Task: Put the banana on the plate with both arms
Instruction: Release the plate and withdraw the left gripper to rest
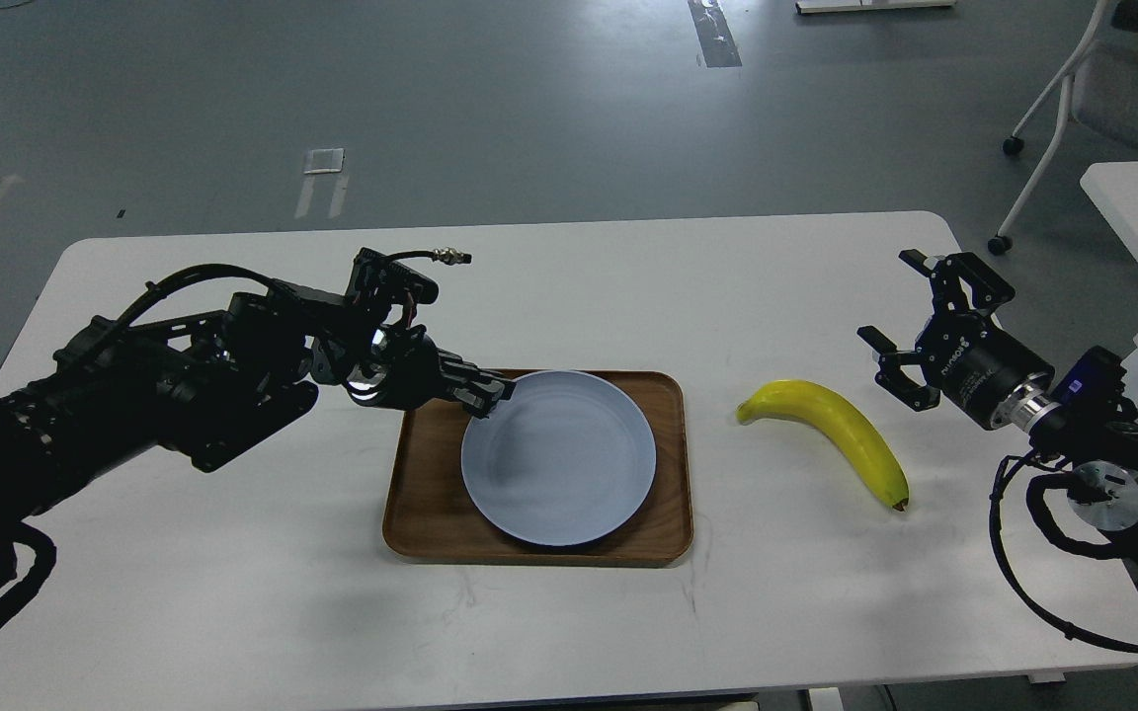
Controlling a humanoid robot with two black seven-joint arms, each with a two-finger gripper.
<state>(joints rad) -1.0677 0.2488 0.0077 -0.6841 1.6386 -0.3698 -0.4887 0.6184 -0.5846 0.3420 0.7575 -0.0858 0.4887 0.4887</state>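
Note:
The pale blue-grey plate lies flat in the brown wooden tray at the table's middle. My left gripper is at the plate's upper left rim, its fingers closed on the rim. The yellow banana lies on the white table to the right of the tray, greenish stem end towards the tray and dark tip towards me. My right gripper is open and empty, just right of and beyond the banana, not touching it.
A second white table stands at the far right. A chair on castors stands behind it. My right arm's cable loops over the table's front right corner.

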